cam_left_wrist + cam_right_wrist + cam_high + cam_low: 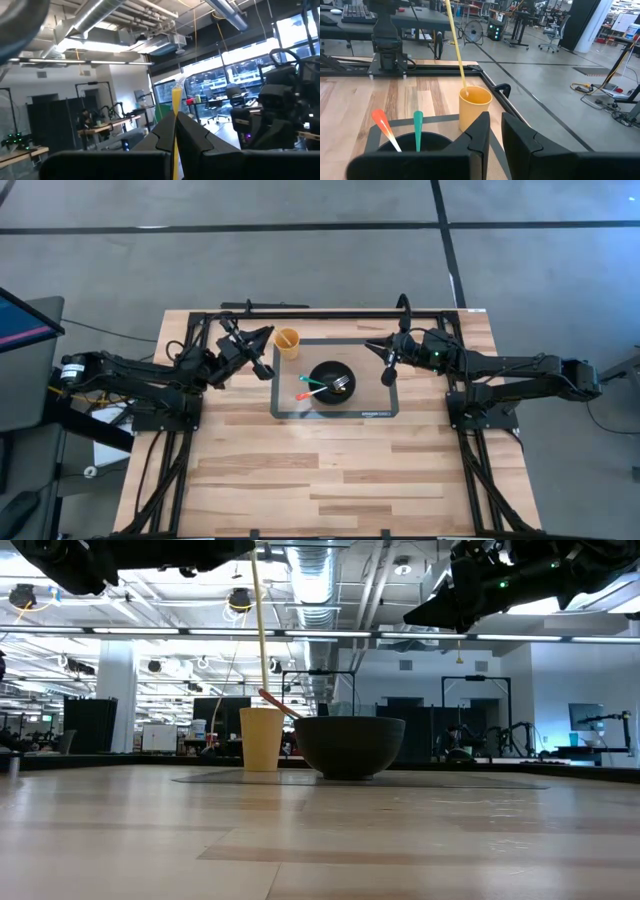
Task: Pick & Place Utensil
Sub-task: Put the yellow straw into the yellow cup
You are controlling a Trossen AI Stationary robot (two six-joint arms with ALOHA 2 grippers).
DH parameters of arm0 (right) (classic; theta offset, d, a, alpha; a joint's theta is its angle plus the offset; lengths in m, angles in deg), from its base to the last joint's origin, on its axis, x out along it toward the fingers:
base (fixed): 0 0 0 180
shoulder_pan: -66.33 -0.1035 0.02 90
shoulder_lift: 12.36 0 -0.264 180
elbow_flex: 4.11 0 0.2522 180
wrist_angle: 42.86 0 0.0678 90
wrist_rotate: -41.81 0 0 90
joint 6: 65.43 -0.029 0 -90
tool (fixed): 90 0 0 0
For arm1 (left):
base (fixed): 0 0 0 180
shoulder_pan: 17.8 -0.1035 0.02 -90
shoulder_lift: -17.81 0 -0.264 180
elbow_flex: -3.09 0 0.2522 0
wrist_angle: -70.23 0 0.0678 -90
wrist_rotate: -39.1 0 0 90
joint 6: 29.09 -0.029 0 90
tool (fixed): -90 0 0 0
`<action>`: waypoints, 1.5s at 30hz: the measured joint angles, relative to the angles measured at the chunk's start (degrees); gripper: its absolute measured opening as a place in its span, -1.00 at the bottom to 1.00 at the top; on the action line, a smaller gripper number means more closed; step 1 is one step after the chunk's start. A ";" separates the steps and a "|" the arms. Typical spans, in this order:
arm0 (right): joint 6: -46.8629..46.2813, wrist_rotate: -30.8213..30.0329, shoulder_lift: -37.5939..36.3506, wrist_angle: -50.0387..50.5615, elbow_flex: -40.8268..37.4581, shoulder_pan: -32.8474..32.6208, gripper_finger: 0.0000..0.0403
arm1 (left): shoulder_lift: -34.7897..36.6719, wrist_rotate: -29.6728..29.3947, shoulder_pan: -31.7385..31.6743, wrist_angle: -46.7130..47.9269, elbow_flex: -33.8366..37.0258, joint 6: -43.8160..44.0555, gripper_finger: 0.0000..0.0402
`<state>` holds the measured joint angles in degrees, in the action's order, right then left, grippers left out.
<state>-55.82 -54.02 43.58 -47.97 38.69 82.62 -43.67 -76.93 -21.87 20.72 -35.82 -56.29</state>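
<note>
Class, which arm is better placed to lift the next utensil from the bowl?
Right: the right gripper hangs empty beside the black bowl; the left gripper holds a yellow stick standing in the yellow cup.

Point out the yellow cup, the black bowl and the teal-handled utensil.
yellow cup (475,107): right wrist view, on its front wall below the rim.
black bowl (349,745): low view, on the middle of its outer wall.
teal-handled utensil (418,129): right wrist view, on the handle above the bowl's rim.
</note>
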 joint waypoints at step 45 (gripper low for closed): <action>-0.07 -0.01 0.00 -0.02 0.00 -0.04 -0.79 | -1.90 -2.65 -1.56 1.91 8.59 6.54 -0.94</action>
<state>-55.89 -54.03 43.58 -48.00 38.69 82.58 -45.57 -79.58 -23.44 22.64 -27.23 -49.76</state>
